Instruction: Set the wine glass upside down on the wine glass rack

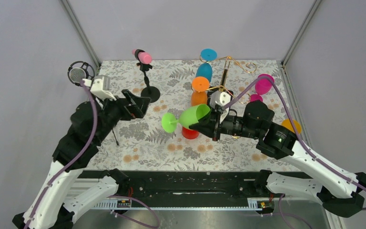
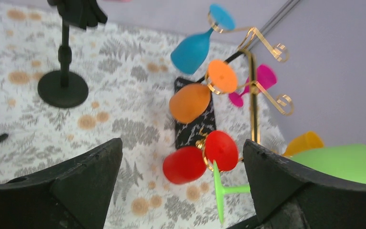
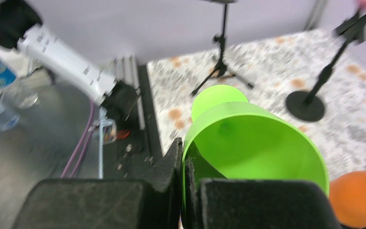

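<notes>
Our right arm reaches in high from the right, forearm level and wrist rolled sideways. The right claw [image 1: 210,125] pinches the rim of the green glass [image 1: 190,117], which lies on its side in the air with its foot pointing away from the claw. The rack [image 1: 226,71] stands just beyond this claw. Our left arm is bent high at the elbow. The left claw [image 1: 140,106] is spread wide, holds nothing, and sits well apart from the glass. Only the right wrist view shows the bowl wall caught between two pressed fingers [image 3: 262,200]. Only the left wrist view shows the rack's speckled base [image 2: 195,129] and a red glass [image 2: 186,164] hanging between that claw's tips.
</notes>
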You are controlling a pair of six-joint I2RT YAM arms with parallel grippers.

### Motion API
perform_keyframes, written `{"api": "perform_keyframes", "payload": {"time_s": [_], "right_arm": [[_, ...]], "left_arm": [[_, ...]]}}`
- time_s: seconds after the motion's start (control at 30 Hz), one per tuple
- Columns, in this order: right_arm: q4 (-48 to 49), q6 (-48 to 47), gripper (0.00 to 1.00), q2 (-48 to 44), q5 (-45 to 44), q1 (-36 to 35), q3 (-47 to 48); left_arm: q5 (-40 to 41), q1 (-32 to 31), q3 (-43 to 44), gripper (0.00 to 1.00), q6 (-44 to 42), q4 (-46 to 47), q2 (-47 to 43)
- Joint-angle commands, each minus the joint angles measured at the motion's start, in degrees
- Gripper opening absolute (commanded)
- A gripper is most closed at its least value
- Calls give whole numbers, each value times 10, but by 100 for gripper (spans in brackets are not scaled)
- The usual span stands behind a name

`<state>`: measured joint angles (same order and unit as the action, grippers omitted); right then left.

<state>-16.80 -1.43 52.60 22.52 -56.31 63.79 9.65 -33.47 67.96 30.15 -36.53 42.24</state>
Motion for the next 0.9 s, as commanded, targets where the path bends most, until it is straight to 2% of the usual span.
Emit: {"api": "perform_keyframes", "payload": {"time_s": [0.0, 0.13, 0.3, 0.43, 0.53, 0.67, 0.83, 0.87], "right_arm": [[122, 17, 0, 12, -87, -3, 30], [230, 36, 0, 8, -111, -3, 12], [249, 45, 0, 9, -138, -3, 12], [286, 72, 0, 10, -107, -3, 1], [299, 84, 0, 12, -90, -3, -6], [310, 89, 0, -1, -77, -3, -22], [304, 94, 0, -12, -58, -3, -33], [308, 100, 0, -14, -54, -3, -36]], "left_arm": [[-2, 3, 56, 96, -26, 18, -6], [-61, 3, 52, 95, -21, 34, 8], [-125, 3, 26, 93, -11, 70, 17], [-158, 3, 26, 91, -15, 74, 40], [-179, 3, 27, 85, -15, 80, 52], [-184, 3, 23, 71, -15, 87, 55], [-179, 3, 15, 53, -15, 100, 51], [-181, 3, 15, 46, -15, 104, 51]]}}
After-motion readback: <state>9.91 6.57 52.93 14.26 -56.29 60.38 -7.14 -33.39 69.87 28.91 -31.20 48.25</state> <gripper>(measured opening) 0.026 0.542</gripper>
